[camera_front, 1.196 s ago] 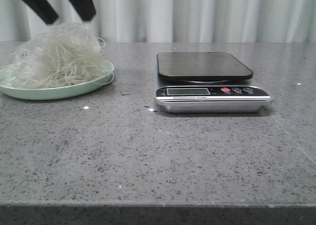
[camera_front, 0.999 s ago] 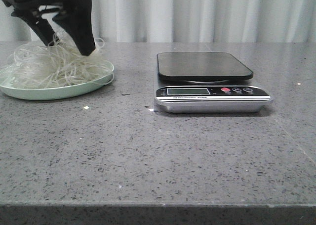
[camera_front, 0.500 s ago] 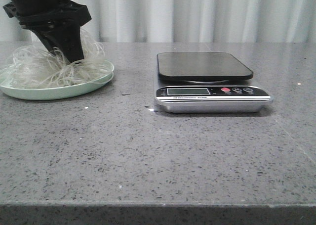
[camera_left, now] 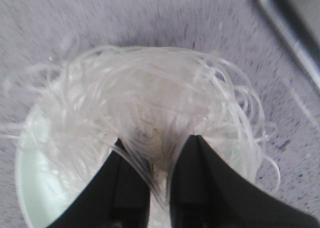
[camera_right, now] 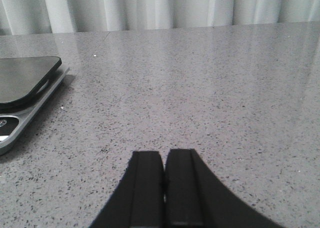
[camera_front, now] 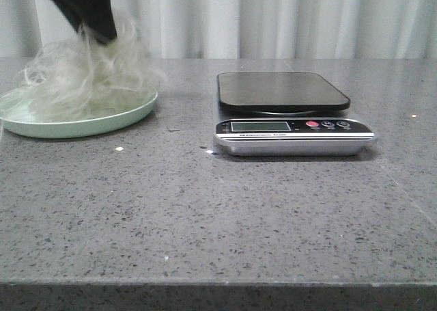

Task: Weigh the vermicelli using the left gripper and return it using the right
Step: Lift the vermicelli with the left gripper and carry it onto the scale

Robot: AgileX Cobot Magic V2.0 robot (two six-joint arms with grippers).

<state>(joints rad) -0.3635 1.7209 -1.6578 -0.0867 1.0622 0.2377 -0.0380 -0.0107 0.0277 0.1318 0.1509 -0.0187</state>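
Note:
The vermicelli (camera_front: 89,78) is a whitish tangle of thin strands hanging over the pale green plate (camera_front: 82,125) at the far left of the table. My left gripper (camera_front: 102,32) is shut on the top of the vermicelli and holds it partly raised; the lower strands still reach the plate. In the left wrist view the vermicelli (camera_left: 150,102) bunches between the black fingers (camera_left: 132,188) with the plate (camera_left: 30,183) below. The scale (camera_front: 290,113) stands to the right, its dark platform bare. My right gripper (camera_right: 164,158) is shut and empty, low over the table to the right of the scale (camera_right: 22,87).
The grey speckled table (camera_front: 205,215) runs to a front edge near the camera. A white curtain (camera_front: 287,17) hangs behind it. A few small white crumbs (camera_front: 119,148) lie in front of the plate.
My left gripper came down into the vermicelli, shut on it, and has risen, pulling the tangle up from the plate. The right gripper and scale have not moved.

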